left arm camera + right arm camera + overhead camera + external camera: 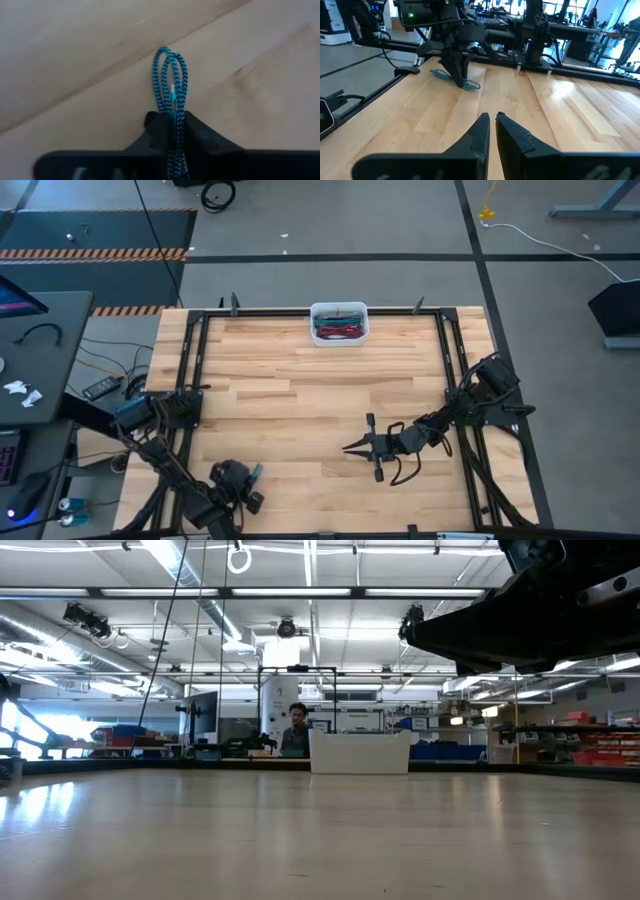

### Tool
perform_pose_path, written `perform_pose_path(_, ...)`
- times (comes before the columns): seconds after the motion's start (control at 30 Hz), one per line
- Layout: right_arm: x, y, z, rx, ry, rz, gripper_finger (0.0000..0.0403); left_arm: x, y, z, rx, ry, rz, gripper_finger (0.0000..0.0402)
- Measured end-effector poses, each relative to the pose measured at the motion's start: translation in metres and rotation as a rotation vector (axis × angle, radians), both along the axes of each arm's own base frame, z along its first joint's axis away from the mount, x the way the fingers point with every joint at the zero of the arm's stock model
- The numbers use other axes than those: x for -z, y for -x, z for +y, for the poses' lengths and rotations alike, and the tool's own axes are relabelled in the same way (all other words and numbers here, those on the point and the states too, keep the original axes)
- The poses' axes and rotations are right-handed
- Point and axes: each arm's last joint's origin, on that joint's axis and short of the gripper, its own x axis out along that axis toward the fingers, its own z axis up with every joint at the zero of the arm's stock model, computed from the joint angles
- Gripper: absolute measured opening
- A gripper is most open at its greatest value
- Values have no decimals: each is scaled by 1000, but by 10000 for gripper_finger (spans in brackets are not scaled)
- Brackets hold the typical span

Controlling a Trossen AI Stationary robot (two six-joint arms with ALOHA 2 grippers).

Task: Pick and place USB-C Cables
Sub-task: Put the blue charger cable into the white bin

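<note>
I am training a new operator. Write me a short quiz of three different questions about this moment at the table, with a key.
1. True or false: the left gripper is closed on a teal braided cable.
2. Where is the white bin with the other cables?
A. at the middle of the table's far edge
B. beside the right gripper
C. on the floor
3. Fill in: the right gripper holds ______.

Key
1. True. The left wrist view shows the folded cable pinched between its fingers, on the wooden table.
2. A.
3. Nothing. Its fingers are together and empty, low over the table's right half.
</note>
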Motion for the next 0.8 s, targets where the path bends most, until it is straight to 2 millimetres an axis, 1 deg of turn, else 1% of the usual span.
perform_pose_path(0.07,0,0,0,0,0,0,36,-1,-1,1,13,-15,-18,24)
perform_pose_path(0.13,0,0,0,0,0,0,36,-2,-3,2,16,-41,-50,23)
perform_pose_path(0.23,0,0,0,0,0,0,36,-14,-5,6,22,-113,-169,23)
perform_pose_path(0.37,0,0,0,1,0,0,36,-27,-13,12,63,-256,-326,23)
perform_pose_path(0.43,0,0,0,1,0,0,36,-36,-20,17,80,-327,-375,23)
perform_pose_path(0.5,0,0,0,1,2,-1,36,-41,-30,25,102,-442,-400,23)
perform_pose_path(0.6,-2,0,0,-1,12,-18,36,-50,-51,43,110,-632,-400,23)
perform_pose_path(0.63,-2,0,0,-2,20,-25,36,-53,-60,52,102,-689,-373,23)
perform_pose_path(0.7,-3,0,0,-2,37,-33,36,-58,-82,74,84,-757,-289,23)
perform_pose_path(0.8,-4,0,1,-6,57,-40,36,-66,-120,117,129,-793,-87,23)
